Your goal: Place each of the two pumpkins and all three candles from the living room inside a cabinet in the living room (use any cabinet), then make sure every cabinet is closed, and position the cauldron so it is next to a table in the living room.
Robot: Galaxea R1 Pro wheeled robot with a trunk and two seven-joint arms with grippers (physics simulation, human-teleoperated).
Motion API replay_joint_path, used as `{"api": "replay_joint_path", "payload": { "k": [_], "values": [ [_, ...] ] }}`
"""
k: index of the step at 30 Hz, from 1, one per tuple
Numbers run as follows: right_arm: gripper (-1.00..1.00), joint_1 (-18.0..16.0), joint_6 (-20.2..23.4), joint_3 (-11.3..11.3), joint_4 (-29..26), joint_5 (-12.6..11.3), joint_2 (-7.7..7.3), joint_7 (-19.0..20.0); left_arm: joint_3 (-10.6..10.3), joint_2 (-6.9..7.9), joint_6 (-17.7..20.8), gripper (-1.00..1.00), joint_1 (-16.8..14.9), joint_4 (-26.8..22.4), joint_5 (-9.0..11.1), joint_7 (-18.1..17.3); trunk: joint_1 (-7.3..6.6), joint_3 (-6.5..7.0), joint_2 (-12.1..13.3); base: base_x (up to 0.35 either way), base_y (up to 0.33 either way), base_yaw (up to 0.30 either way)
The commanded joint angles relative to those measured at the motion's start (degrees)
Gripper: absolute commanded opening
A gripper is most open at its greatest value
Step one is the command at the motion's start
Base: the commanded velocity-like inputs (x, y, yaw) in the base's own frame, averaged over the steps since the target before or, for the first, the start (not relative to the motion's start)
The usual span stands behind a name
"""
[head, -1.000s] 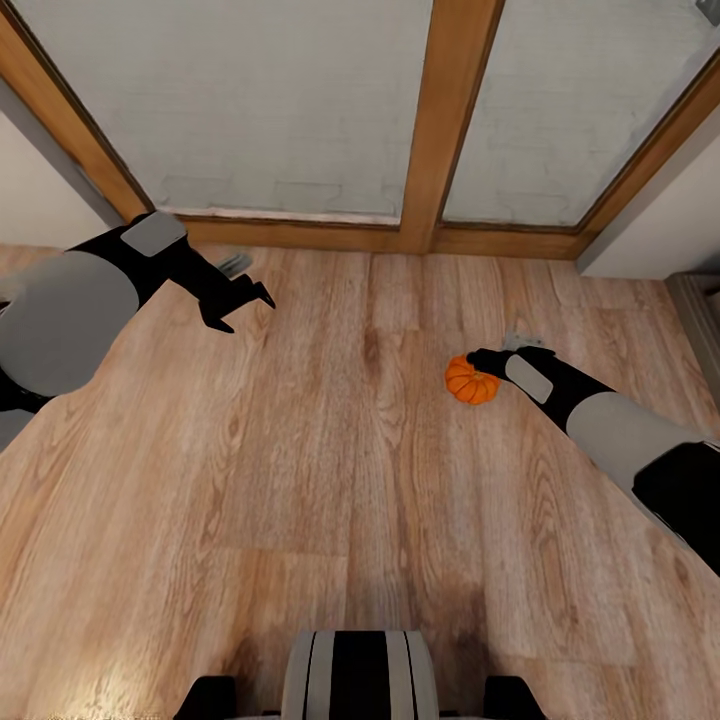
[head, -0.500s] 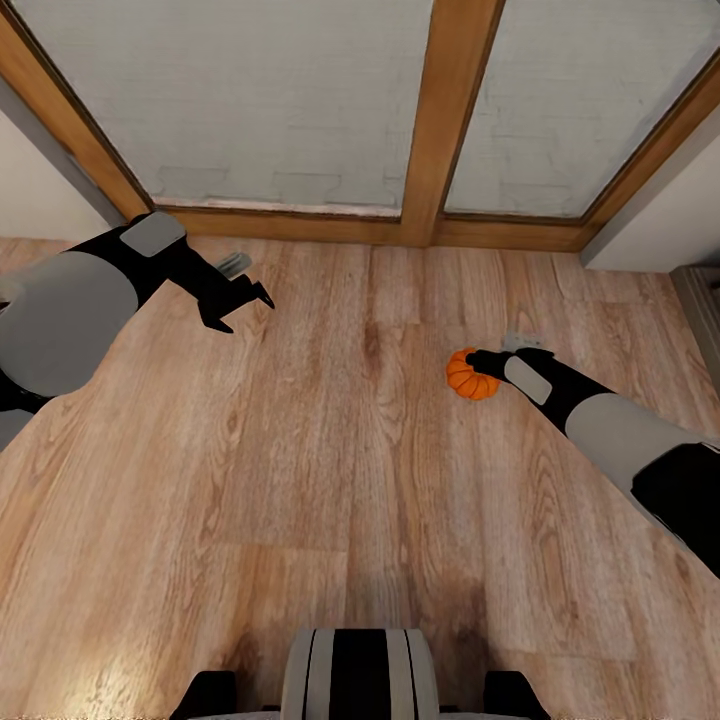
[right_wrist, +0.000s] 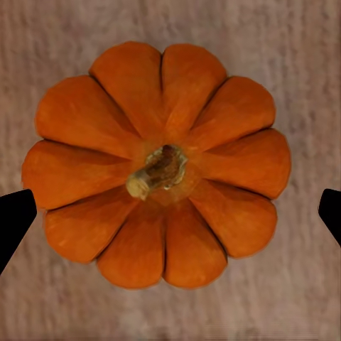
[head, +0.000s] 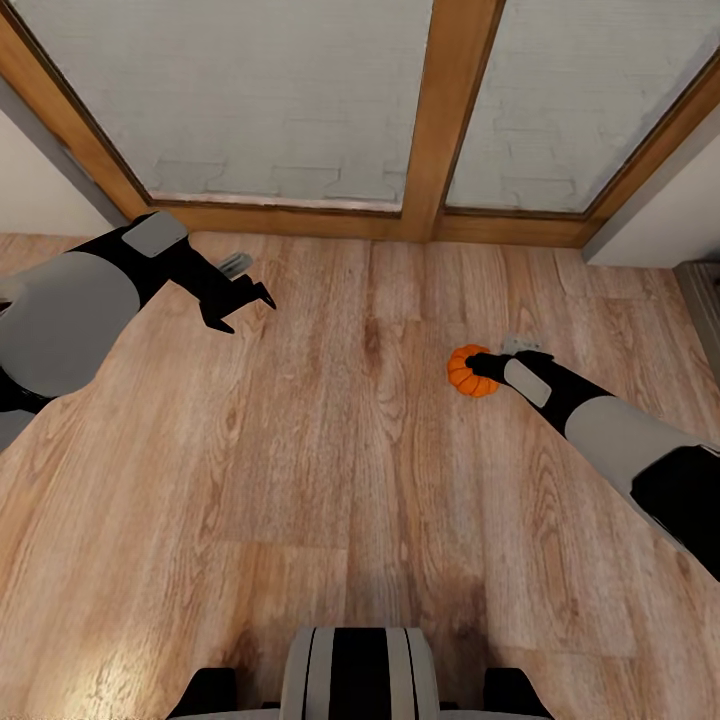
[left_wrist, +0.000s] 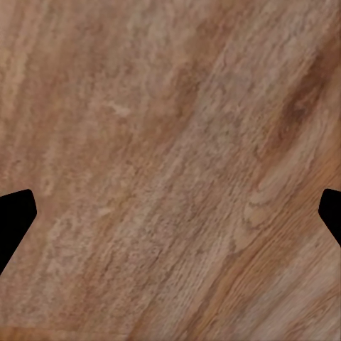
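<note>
Right wrist view: pumpkin sits on wood floor, stem up, centred between spread jaws of right gripper, nothing held yet. Descent should be kept straight, jaws closed at widest ribs. Left gripper is held open, well apart.

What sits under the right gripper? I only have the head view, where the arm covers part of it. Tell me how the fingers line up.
Observer: In the right wrist view the pumpkin lies centred between the two open fingertips, stem up.
Operator: Report contact.
Observer: The right fingertip stands apart from the pumpkin's side, the left one overlaps its edge in view; pale floor shows around it.
Operator: Check the left side.
Observer: The left wrist view has the left gripper open over bare wood planks, holding nothing.
</note>
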Motion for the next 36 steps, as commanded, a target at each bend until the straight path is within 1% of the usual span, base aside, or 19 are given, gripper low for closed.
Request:
{"api": "replay_joint_path", "payload": {
  "k": [1, 17, 25, 36],
  "values": [
    [1.0, 0.02, 0.19, 0.39, -0.2, -0.42, -0.07, -0.44, 0.45, -0.02, 0.15, 1.0, -0.01, -0.07, 0.18, 0.59, -0.01, -0.03, -0.01, 0.0, 0.0, 0.0],
    [1.0, 0.2, 0.19, 0.44, -0.74, -0.3, -0.07, -0.19, 0.45, 0.34, 0.24, 1.0, -0.01, -0.06, 0.18, 0.59, -0.01, -0.03, -0.01, 0.0, 0.0, 0.0],
    [1.0, 0.2, 0.19, 0.44, -0.74, -0.34, -0.07, 1.06, 0.45, 0.36, 0.25, 1.0, -0.01, -0.06, 0.18, 0.59, -0.01, -0.03, -0.01, 0.0, 0.0, 0.0],
    [1.0, 0.35, 0.19, 0.45, -0.66, -0.43, -0.07, 1.4, 0.29, 0.6, 0.25, 1.0, -0.01, -0.06, 0.05, 0.63, -0.01, -0.03, -0.01, 0.0, 0.0, 0.0]
  ]
}}
